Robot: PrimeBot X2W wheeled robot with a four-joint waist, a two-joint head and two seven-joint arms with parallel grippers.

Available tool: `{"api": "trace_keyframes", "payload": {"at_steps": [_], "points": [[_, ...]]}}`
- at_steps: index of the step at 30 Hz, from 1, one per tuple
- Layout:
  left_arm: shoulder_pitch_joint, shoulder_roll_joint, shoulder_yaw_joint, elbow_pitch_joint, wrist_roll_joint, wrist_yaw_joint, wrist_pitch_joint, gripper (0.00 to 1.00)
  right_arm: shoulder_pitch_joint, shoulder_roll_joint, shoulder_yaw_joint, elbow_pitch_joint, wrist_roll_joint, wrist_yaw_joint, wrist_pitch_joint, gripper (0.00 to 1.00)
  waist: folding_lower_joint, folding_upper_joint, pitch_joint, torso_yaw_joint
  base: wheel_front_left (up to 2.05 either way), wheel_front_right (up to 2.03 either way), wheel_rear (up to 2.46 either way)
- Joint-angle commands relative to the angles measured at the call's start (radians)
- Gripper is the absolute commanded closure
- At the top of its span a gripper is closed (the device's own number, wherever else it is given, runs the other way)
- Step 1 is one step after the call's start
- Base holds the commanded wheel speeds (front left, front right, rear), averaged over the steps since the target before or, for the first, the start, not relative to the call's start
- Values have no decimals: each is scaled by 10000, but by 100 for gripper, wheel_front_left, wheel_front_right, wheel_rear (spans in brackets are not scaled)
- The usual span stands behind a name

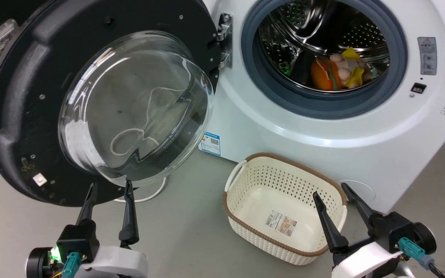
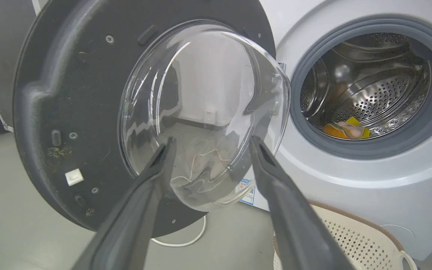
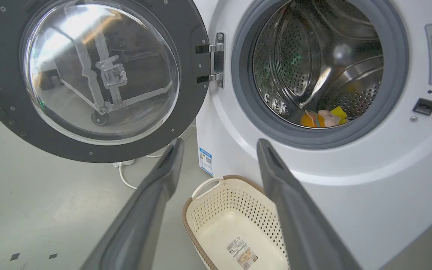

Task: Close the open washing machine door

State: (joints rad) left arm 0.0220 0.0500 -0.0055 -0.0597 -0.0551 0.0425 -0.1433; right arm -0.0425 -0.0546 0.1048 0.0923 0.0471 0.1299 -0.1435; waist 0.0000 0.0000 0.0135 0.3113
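the washing machine door [image 1: 129, 108] stands swung wide open on its hinge [image 1: 224, 38] at the left of the washing machine [image 1: 323, 131], its inner face and bulging glass bowl turned toward the robot. the left gripper [image 1: 111, 183] sits low in the head view, its two fingers spread apart with nothing between them. their tips reach up to the lower edge of the door, just under the glass bowl; whether they touch it cannot be told. in the left wrist view the bowl lies straight ahead between the spread fingers. the right gripper [image 1: 329, 189] is also spread wide and holds nothing. it is well apart from the door, its tips over the right end of a cream basket [image 1: 245, 164] that stands on the floor [image 1: 191, 231] just before the washer's front. the drum mouth is uncovered, and a few coloured soft toys [image 1: 336, 71] lie inside the steel drum [image 1: 303, 23].
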Motion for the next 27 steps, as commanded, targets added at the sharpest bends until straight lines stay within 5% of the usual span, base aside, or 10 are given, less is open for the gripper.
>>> {"api": "trace_keyframes", "payload": {"at_steps": [1, 11, 13, 21, 27], "points": [[131, 3, 9, -18, -42, 73, -110, 0, -146, 26, 46, 48, 78, 5, -109, 0, 0, 0, 2, 57, 0, 0, 0], [170, 3, -19, 110, -252, 66, -319, 0, -85, 29, 73, 73, 130, 5, -318, 0, 0, 0, 47, 500, 0, 0, 0], [151, 3, -20, 153, -350, -13, -361, 99, -83, 30, 53, 67, 117, 5, -360, 0, 0, 0, 111, 590, 0, 0, 0], [-475, 26, 699, -114, -1255, -487, -528, 100, -18, 33, -319, -4, -50, 6, -527, 0, 0, 0, 643, 967, 0, 0, 0], [-1888, 742, 2056, -81, -2191, -926, -654, 100, 63, 35, -787, -222, -245, 6, -569, 0, 0, 0, 1300, 1142, 0, 0, 0]]}}
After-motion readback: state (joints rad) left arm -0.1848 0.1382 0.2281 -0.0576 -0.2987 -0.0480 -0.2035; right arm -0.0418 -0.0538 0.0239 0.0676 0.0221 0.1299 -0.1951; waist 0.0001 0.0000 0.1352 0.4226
